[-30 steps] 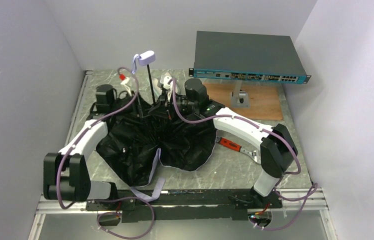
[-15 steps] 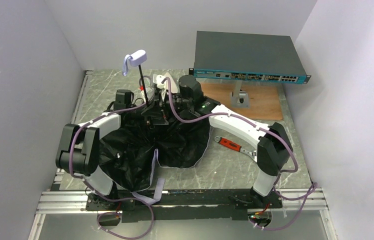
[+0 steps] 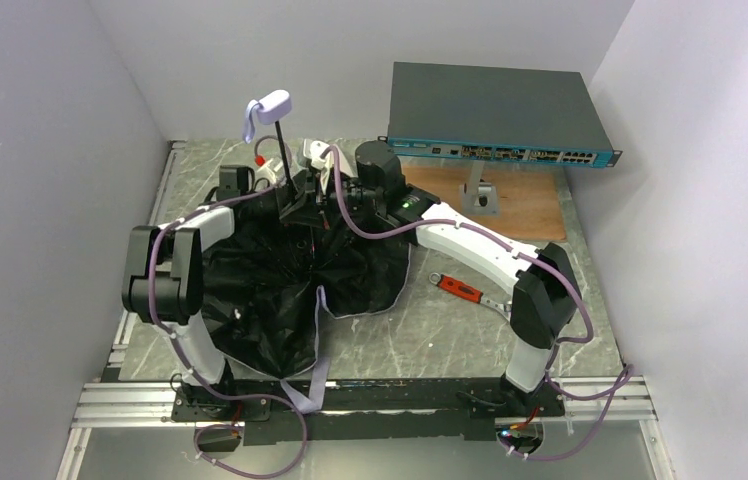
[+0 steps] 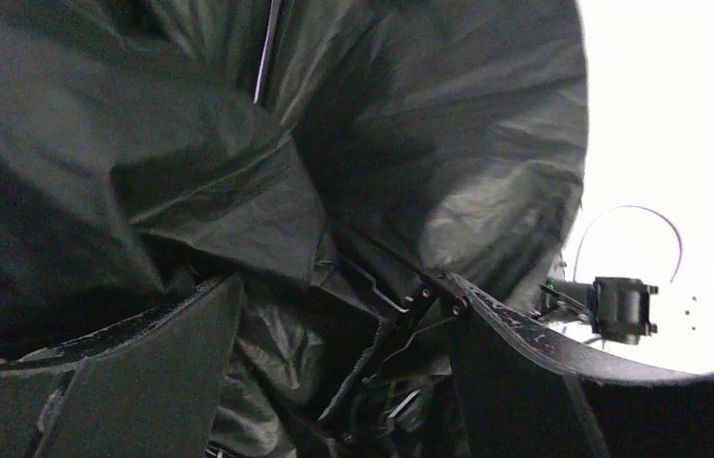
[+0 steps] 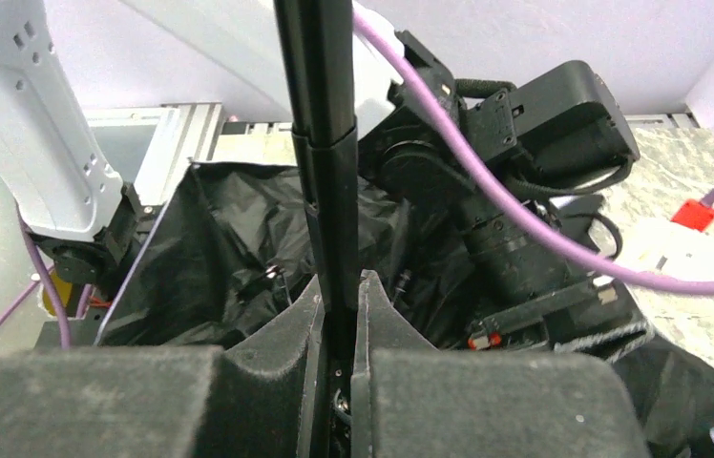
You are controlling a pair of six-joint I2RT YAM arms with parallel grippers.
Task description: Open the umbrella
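The umbrella lies with its black lining (image 3: 270,290) spread up on the table. Its thin black shaft (image 3: 285,165) rises to the lavender handle (image 3: 272,103) with its strap. My right gripper (image 3: 328,200) is shut on the shaft low down, near the canopy's hub; in the right wrist view the shaft (image 5: 320,114) runs up from between the pads (image 5: 339,296). My left gripper (image 3: 288,205) is at the hub from the left. In the left wrist view its jaws (image 4: 344,324) stand wide apart around black fabric (image 4: 191,143) and ribs (image 4: 430,296).
A grey network switch (image 3: 495,115) stands on a metal post over a wooden board (image 3: 525,205) at the back right. A red-handled tool (image 3: 462,290) lies on the table right of the canopy. White walls close in on the left, back and right.
My left arm has swung in from the left to the umbrella's hub, with its elbow raised. The handle has tilted left and the canopy has drawn in slightly. The right gripper keeps its hold on the shaft.
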